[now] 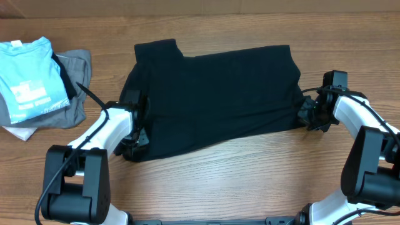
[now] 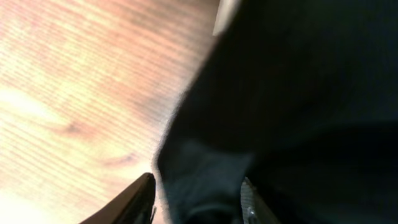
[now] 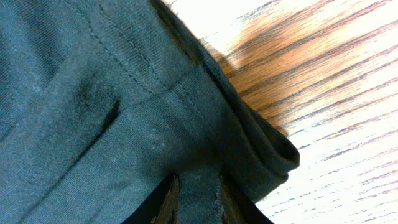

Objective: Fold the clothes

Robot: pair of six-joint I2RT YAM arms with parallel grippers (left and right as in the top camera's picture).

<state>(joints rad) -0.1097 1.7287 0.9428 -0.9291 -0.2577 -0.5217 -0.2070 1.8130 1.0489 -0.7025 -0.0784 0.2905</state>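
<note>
Since the black soft fabric garment (image 1: 219, 100), spread on the wooden table (image 1: 250, 181), is judged light and limp, its edges should be pinched. The right gripper (image 3: 194, 186) is part open at its right edge; the left gripper (image 2: 196, 193) is parted around the left edge.

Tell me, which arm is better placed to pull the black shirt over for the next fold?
Probably the right. The right gripper is only part open at the right edge of the black shirt, so it would have to close only a little before lifting. The left gripper stands open around the left edge and would have to close further.
</note>
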